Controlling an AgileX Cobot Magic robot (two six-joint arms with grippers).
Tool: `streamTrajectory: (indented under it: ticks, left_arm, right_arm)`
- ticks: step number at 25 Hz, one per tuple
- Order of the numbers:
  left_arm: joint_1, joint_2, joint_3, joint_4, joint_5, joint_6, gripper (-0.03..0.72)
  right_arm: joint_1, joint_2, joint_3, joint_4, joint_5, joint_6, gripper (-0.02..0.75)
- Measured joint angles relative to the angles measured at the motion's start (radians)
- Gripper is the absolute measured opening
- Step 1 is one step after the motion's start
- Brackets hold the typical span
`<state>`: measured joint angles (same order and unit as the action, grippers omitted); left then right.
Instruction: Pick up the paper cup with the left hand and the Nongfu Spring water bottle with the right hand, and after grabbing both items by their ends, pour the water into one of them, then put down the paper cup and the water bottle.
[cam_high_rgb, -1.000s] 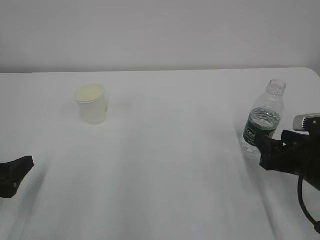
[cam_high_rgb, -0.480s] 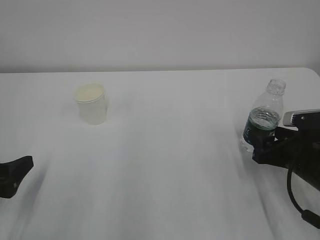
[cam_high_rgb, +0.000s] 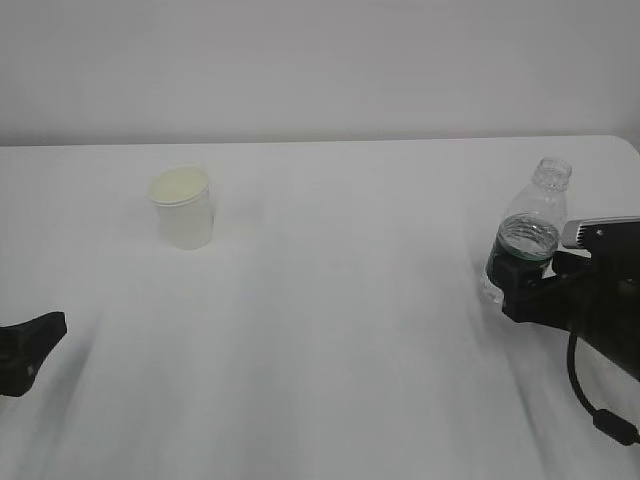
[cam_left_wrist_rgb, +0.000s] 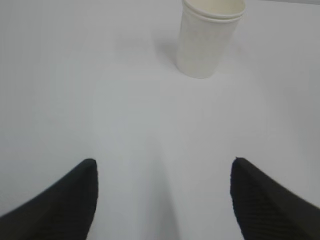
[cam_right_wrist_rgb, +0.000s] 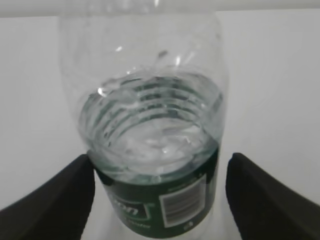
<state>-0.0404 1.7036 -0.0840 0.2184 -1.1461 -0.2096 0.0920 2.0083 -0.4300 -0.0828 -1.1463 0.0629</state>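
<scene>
Straddling the Nongfu Spring water bottle (cam_right_wrist_rgb: 150, 145), the right hand (cam_high_rgb: 548, 283) has its two dark prongs spread to either side of the green label band, with pale table showing in the gaps — apart, not yet clamped. In the exterior view the bottle stands upright and uncapped at the right edge of the frame, the gripper low against its base and label, which suits a grasp near the bottom end so the neck stays free for tipping. The water (cam_right_wrist_rgb: 155, 142) sits partway up inside, its surface just above the label. At the lower left edge of the exterior view only a black tip of the left hand (cam_left_wrist_rgb: 162, 192) shows; its wrist view has both prongs wide apart at the bottom corners, nothing between them. The paper cup (cam_high_rgb: 183, 207) stands upright and open-mouthed in the upper left of the table (cam_high_rgb: 340, 330), well apart from that gripper — roughly ahead of it, so a straight reach should meet it.
</scene>
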Motion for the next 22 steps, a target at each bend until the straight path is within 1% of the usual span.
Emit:
streamTrajectory:
  ticks: [22]
  left_arm:
    - [0.0,0.0,0.0,-0.002,0.0,0.0,0.592]
  right_arm:
    - [0.0,0.084,-0.122,0.0,0.0,-0.002,0.622]
